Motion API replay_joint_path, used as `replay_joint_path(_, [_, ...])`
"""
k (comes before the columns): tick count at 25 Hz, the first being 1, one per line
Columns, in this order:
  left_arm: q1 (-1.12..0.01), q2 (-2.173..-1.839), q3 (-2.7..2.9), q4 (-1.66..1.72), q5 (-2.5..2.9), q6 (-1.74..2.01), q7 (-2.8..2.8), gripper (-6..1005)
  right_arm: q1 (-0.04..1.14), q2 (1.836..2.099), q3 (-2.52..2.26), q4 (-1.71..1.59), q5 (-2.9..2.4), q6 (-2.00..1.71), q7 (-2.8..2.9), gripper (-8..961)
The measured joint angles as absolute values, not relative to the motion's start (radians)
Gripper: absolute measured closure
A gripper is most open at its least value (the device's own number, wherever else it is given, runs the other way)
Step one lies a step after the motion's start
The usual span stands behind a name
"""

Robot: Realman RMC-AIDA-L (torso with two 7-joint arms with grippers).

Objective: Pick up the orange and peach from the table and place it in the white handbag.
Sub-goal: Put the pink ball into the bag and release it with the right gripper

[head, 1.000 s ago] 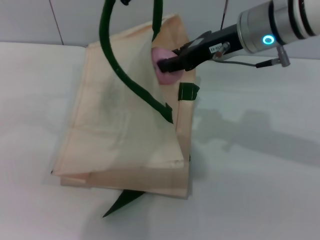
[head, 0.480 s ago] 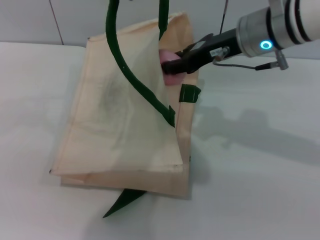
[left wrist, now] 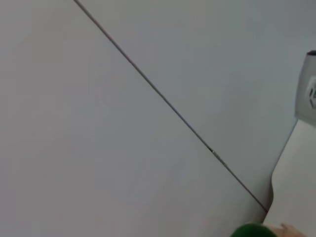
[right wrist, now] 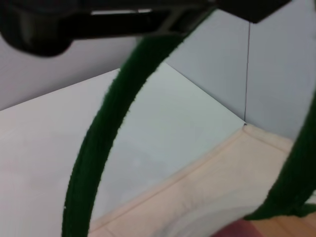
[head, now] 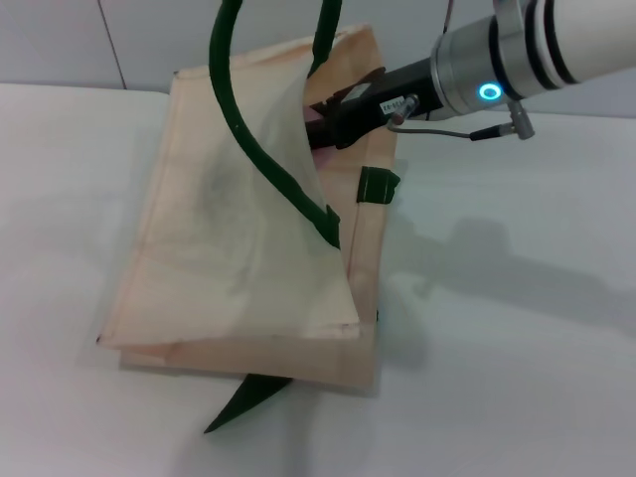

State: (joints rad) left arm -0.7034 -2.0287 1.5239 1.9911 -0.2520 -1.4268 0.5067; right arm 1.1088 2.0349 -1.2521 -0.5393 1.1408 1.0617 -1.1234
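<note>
The white handbag [head: 238, 248] lies on the table with its mouth pulled open by a dark green handle [head: 248, 129] that rises out of the head view. In the right wrist view, my left gripper [right wrist: 44, 24] is a dark shape at the upper end of that handle [right wrist: 98, 148], shut on it. My right gripper [head: 323, 129] reaches into the bag's mouth from the right, its tips behind the raised panel. Only a pink sliver of the peach [right wrist: 237, 230] shows, close under the right wrist. The orange is out of view.
White table [head: 517, 328] spreads to the right and front of the bag. A second green handle end [head: 243, 397] sticks out under the bag's near edge. A grey wall [head: 60, 40] stands behind the table.
My right gripper has moved left, deeper into the bag's mouth with the peach. In the head view the pink fruit has gone behind the bag's raised panel.
</note>
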Motion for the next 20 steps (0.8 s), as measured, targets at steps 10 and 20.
replay_joint_path(10, [-0.710,-2.028,1.525,1.991,-0.253,-1.425,0.506,865,1.120,2.034,-1.283,-0.535,1.163,1.054,-1.125,546])
replay_joint_path(20, [-0.712,-2.028,1.525,1.991,-0.250,-1.425,0.506,865,1.134,2.035,-1.309,-0.519,1.164,1.024,-1.124,487])
